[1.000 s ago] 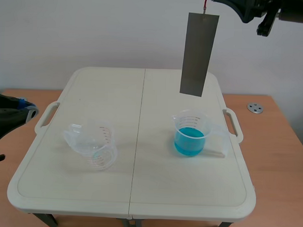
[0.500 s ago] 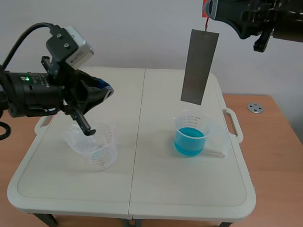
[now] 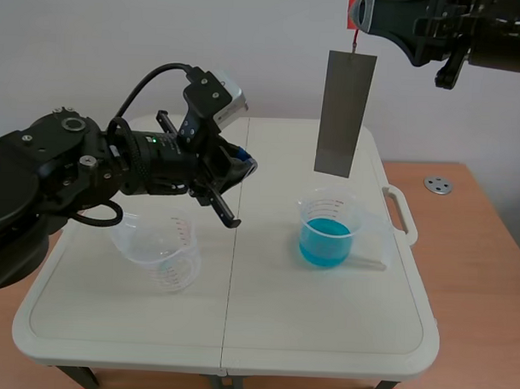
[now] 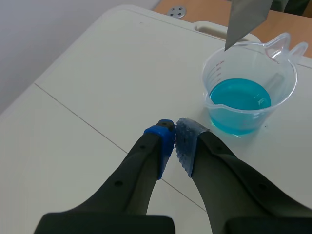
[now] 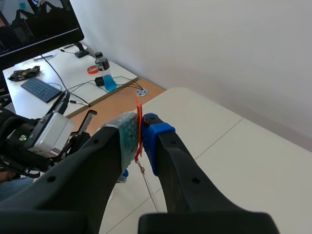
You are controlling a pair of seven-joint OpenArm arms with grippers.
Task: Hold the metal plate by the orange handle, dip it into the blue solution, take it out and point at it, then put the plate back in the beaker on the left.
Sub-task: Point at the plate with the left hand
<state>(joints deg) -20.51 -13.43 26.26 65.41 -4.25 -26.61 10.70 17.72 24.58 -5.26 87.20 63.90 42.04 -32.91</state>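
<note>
Plate (image 3: 345, 112) out at upper right, pointing step in hand
Right claw (image 5: 140, 139) pinches handle (image 5: 138, 109); left claw (image 4: 174, 135) closed on nothing; left beaker (image 3: 160, 251) awaits

No word, brand or number can be read with certainty in these views. The empty measuring beaker (image 3: 159, 258) carries a printed red scale on its wall, made of short lines with small figures beside them, but the figures are too small to read. The beaker with blue solution (image 4: 251, 90) also has a scale near its rim. In the left wrist view this scale is a column of tiny marks, perhaps numbers, and they are illegible. In the right wrist view, a monitor (image 5: 34, 22) displays a picture with no legible text. The bottle (image 5: 103, 73) on the desk shows no lettering that can be made out.
</note>
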